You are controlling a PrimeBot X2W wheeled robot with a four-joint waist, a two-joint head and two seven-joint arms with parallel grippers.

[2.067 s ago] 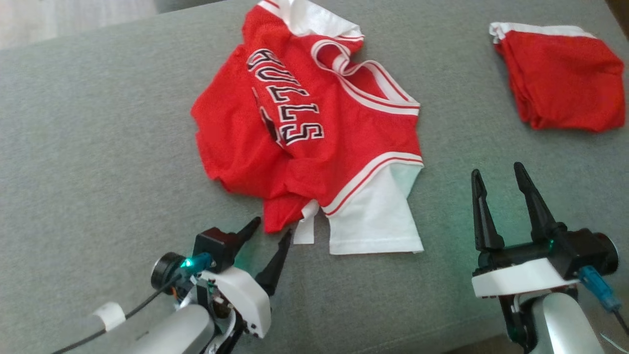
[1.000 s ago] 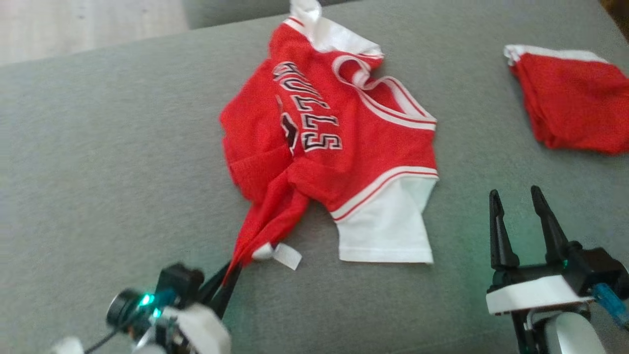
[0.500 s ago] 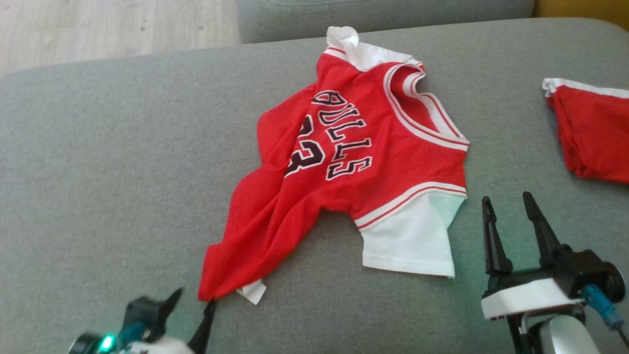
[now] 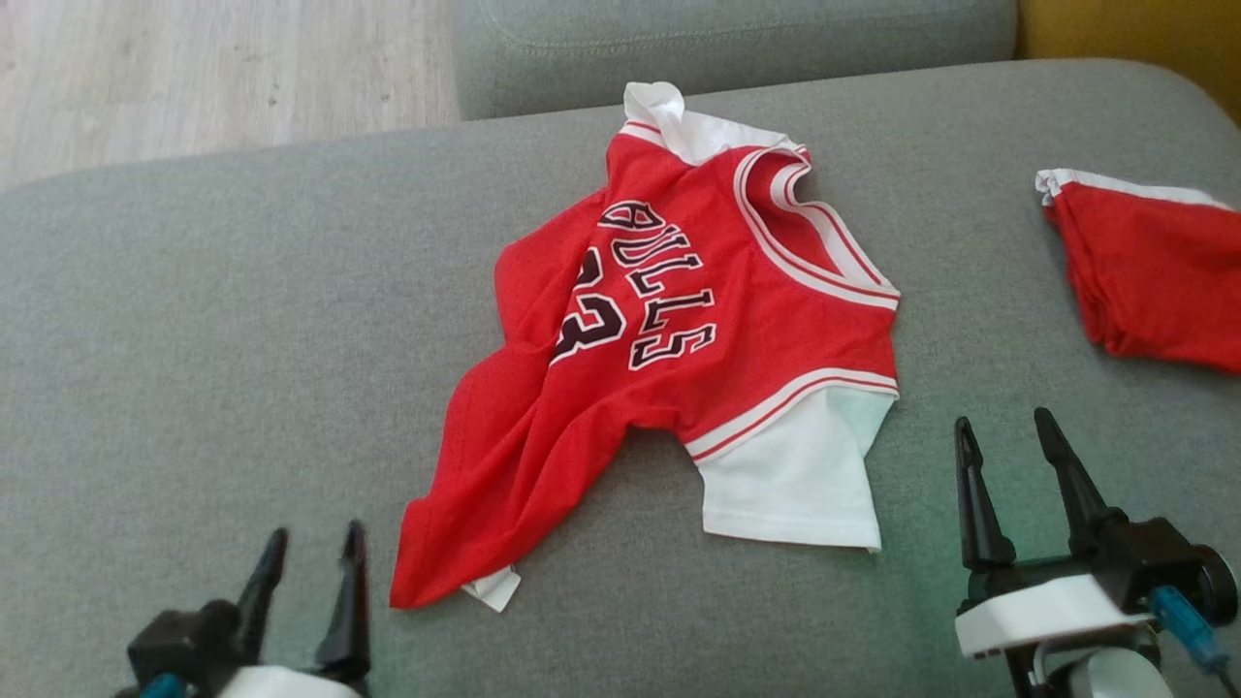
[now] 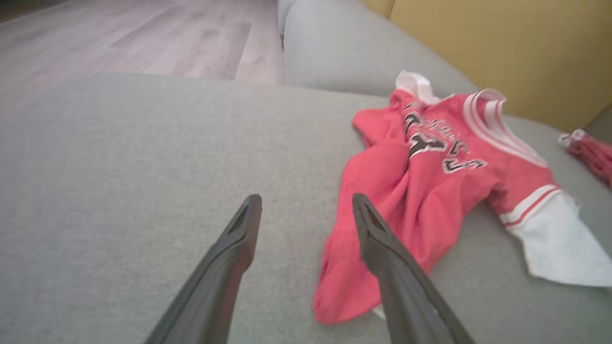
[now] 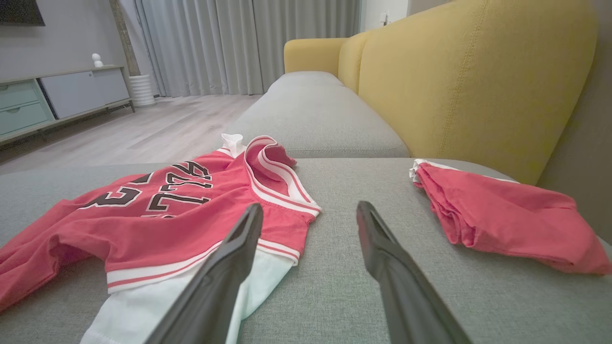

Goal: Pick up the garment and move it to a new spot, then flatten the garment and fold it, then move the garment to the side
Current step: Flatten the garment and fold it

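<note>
**A:** What is on the left?

**B:** The left jaws, at the near left edge of the head view, with their dark fingers (image 4: 351, 601) pointing away. They stand wide apart and hold nothing. The grey sofa seat (image 4: 194, 339) shows between them.

**A:** How close are they to the cloth?

**B:** Just beside it, not touching. The garment (image 4: 679, 330) is a red jersey, and its near-left hem corner (image 4: 427, 572) lies just right of those fingers. A small white tag (image 4: 493, 587) peeks out from under the corner.

**A:** And the garment as a whole?

**B:** It lies on the middle of the sofa seat, lettered side up, spread but not flat. Its lower part is drawn into a creased tongue that runs to the near left, and the dark lettering (image 4: 659, 291) reads sideways. The white-striped neckline (image 4: 814, 242) sits to the far right. A white sleeve (image 4: 790, 475) lies flat at the near right, and more white cloth (image 4: 669, 111) is bunched at the far end.

**A:** The right side?

**B:** The right jaws are at the near right, fingers (image 4: 972, 504) pointing away, spread just as wide and empty. They are to the right of the white sleeve, apart from it.

**A:** Anything further right?

**B:** A second red garment (image 4: 1154, 281), folded, with a white edge along its far side. It sits at the right end of the seat, well apart from the jersey. The yellow sofa back (image 6: 468, 81) rises behind it, and pale wooden floor (image 4: 194, 78) shows beyond the seat at the far left
</note>
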